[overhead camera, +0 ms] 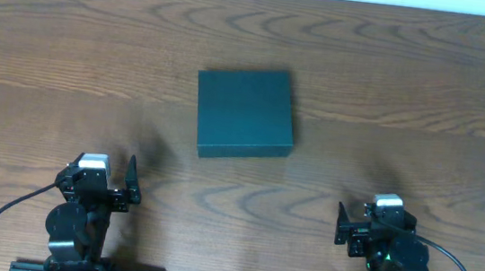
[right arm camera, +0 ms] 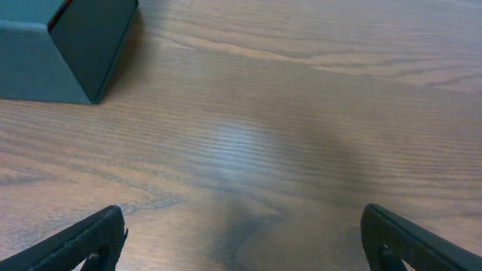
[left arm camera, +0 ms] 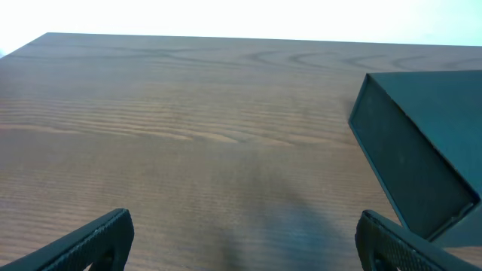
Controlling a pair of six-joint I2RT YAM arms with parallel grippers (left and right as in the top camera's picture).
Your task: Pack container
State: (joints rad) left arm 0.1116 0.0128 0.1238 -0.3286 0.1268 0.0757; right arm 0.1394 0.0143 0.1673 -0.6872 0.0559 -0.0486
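1. From overhead, the container (overhead camera: 245,113) sat near the middle of the wooden table (overhead camera: 429,83), a touch toward 12 o'clock. It was a dark teal-grey box, roughly square, and its flat top face looked shut.
2. The box was turned slightly off square to the table edges. One shallow side wall showed along its 6 o'clock edge.
3. The left arm was parked at 7 o'clock in that view and the right arm at 5 o'clock. Both were well apart from the box.
4. Over to the left wrist camera: the left gripper (left arm camera: 245,226) had its fingers (left arm camera: 98,241) spread wide, one at each lower corner of the view. There was only bare wood between them, and nothing was pinched.
5. In that same view the container came in at about 3 o'clock. One corner pointed toward the camera, and the nearer side wall sloped down toward the right-hand finger. The two did not touch.
6. On the right wrist camera, the right gripper (right arm camera: 242,218) was also spread wide and held nothing. Its dark fingers (right arm camera: 83,245) framed an empty stretch of tabletop.
7. There the container showed at 10 o'clock, with just one corner and two walls in frame, well clear of both fingers.
8. From the left arm the box lay toward 1 o'clock, and from the right arm toward 11 o'clock.
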